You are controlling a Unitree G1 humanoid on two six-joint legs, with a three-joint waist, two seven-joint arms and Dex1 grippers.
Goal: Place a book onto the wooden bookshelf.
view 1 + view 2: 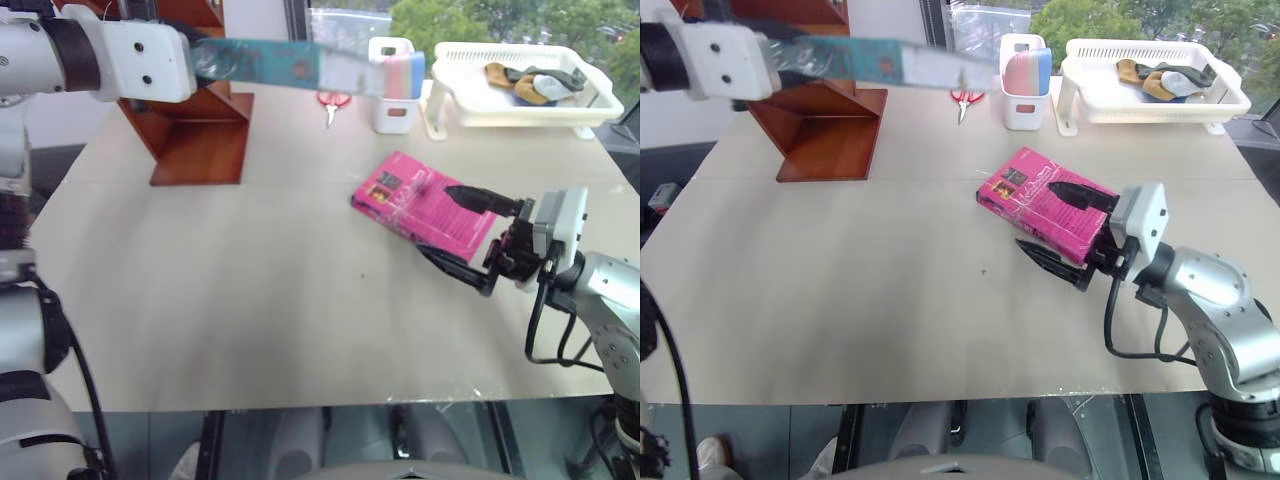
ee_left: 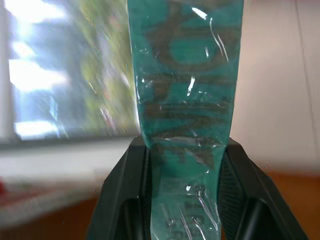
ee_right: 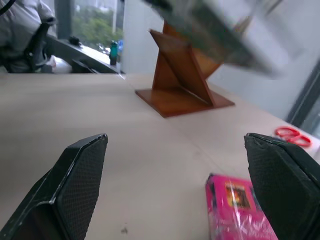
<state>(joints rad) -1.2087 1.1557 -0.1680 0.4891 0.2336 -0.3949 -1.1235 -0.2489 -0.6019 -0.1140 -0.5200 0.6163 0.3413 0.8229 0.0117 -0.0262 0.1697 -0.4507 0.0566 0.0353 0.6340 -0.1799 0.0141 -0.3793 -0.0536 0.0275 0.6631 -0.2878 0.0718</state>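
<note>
The left gripper [image 2: 182, 200] is clamped on one end of the book [image 1: 275, 62], holding it in the air, roughly level, above the back of the worktop [image 1: 250, 300] — just beside the bookshelf [image 1: 195, 125], not on it. The right gripper [image 1: 462, 232] has its jaws wide apart, in the air by the near end of the pink book [image 1: 420, 210], which lies flat on the worktop. Behind stand a white holder [image 1: 392, 85], red scissors [image 1: 333, 102] and a white basket [image 1: 520, 100].

Teal book [image 1: 270, 62], reddish-brown bookshelf [image 1: 200, 135]
</note>
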